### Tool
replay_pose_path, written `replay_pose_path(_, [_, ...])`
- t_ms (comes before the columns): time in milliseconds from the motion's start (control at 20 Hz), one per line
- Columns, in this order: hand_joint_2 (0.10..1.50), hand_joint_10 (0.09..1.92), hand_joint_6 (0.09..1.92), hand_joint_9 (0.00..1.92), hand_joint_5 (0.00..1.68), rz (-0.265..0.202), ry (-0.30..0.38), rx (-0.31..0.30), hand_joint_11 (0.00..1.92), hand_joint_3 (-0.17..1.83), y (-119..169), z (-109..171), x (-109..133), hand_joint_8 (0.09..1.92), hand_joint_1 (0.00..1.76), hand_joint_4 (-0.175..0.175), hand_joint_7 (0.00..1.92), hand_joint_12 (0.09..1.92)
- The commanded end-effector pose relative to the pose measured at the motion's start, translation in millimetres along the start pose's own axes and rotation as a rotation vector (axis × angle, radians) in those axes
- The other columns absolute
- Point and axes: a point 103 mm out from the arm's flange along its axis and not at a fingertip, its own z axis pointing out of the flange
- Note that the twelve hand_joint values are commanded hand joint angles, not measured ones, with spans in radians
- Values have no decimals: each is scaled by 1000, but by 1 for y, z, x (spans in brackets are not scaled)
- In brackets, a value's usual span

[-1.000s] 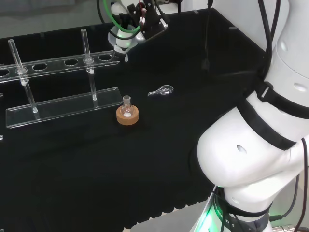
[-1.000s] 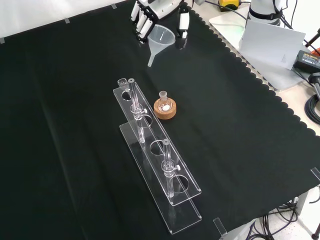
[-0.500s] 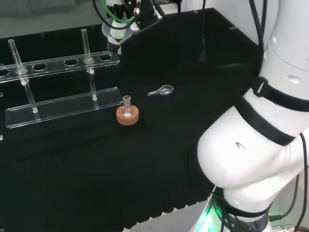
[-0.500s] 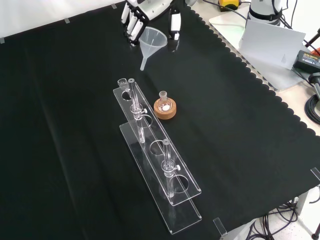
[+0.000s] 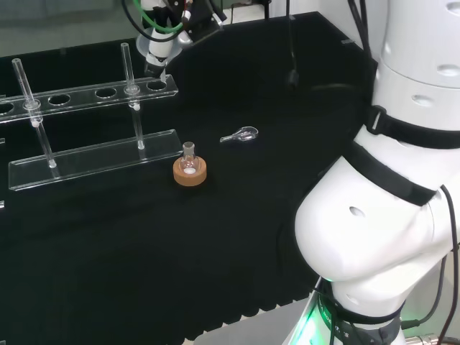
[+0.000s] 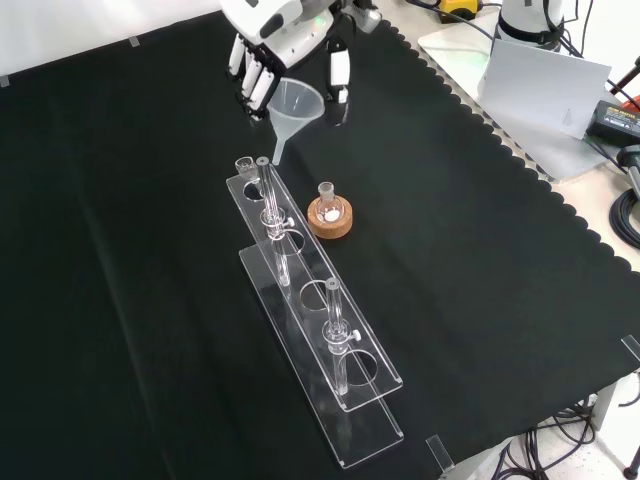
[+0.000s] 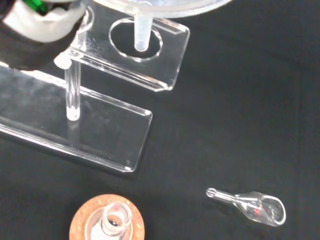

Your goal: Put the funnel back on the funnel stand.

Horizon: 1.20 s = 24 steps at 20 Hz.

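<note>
My hand [image 6: 272, 52] is shut on the clear funnel [image 6: 294, 104], fingers curled round its wide rim. The funnel hangs upright, spout down, over one end of the clear acrylic funnel stand [image 6: 312, 300]. In the wrist view the funnel's spout [image 7: 141, 36] sits above the round end hole of the stand's top shelf [image 7: 172, 55], its tip about level with the hole. In the head view the hand [image 5: 169, 13] holds the funnel [image 5: 156, 53] just above the right end of the stand [image 5: 86, 95].
A small flask on a cork ring [image 6: 329, 214] stands right of the stand's end in the front view. A little glass scoop [image 5: 240, 134] lies on the cloth beyond it. The stand's upright rods [image 5: 126, 65] rise close to the funnel. The arm's white links [image 5: 388, 215] fill the head view's right.
The hand has carried the funnel toward the stand, leftward in the head view and downward in the front view. Its spout now hangs over the end hole.
</note>
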Motion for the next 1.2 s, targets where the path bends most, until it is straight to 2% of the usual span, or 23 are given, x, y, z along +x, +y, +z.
replay_pose_path(50, [1112, 263, 1037, 1197, 955, -27, -14, 2, 788, 7, 10, -1, 4, 682, 1009, 175, 767, 1131])
replay_pose_path(500, [1113, 264, 1038, 1196, 955, -32, -6, 10, 788, 7, 29, 4, -9, 683, 1009, 175, 766, 1131])
replay_pose_path(1200, [1114, 265, 1040, 1194, 953, -54, 6, 35, 787, 6, 52, 19, -14, 684, 1008, 175, 764, 1131])
